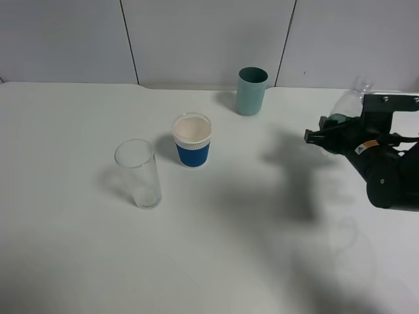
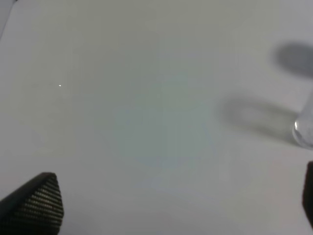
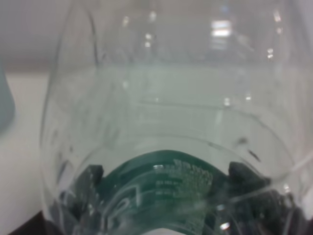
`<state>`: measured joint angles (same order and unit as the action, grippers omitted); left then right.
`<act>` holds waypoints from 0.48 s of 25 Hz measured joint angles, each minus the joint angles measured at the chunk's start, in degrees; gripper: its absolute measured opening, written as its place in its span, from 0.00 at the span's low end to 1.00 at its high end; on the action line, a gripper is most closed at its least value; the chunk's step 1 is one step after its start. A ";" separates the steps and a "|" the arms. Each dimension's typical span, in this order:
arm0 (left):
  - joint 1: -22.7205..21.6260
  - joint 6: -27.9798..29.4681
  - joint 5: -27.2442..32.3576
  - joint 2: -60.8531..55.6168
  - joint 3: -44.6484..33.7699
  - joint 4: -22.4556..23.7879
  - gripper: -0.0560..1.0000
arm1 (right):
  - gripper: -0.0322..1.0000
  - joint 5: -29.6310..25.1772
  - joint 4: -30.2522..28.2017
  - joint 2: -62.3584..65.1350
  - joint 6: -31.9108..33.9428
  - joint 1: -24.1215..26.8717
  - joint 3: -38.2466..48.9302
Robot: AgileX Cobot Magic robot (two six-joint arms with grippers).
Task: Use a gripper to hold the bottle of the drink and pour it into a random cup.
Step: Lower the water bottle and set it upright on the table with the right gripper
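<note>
A clear plastic bottle (image 3: 166,98) with a green label fills the right wrist view. My right gripper (image 1: 329,133) is shut on it, and its dark fingers (image 3: 89,180) show through the plastic. In the high view the bottle (image 1: 346,103) is held tilted above the table at the right. Three cups stand on the table: a clear glass (image 1: 139,173) at the left, a blue and white paper cup (image 1: 192,140) in the middle, and a teal cup (image 1: 251,91) at the back. My left gripper (image 2: 173,203) is open and empty over bare table, with the glass's edge (image 2: 304,128) beside it.
The white table (image 1: 249,248) ends at a grey panelled wall (image 1: 196,39) behind the teal cup. The teal cup's side (image 3: 5,100) shows at the edge of the right wrist view. The left arm is out of the high view.
</note>
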<state>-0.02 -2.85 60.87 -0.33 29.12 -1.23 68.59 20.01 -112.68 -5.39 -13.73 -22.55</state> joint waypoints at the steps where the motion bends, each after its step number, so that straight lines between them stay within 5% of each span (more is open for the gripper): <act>1: 0.00 0.00 0.00 0.00 0.00 0.00 0.99 | 0.54 0.06 0.00 -0.73 0.64 0.00 0.00; 6: 0.00 0.00 0.00 0.00 0.00 0.00 0.99 | 0.54 0.49 -0.39 -2.05 2.23 0.00 0.00; 12: 0.00 0.00 0.00 0.00 0.00 0.00 0.99 | 0.54 0.49 -0.45 -2.05 -3.21 0.00 0.00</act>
<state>-0.02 -2.85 60.87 -0.33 29.12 -1.23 69.08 19.56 -114.73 -8.59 -13.73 -22.55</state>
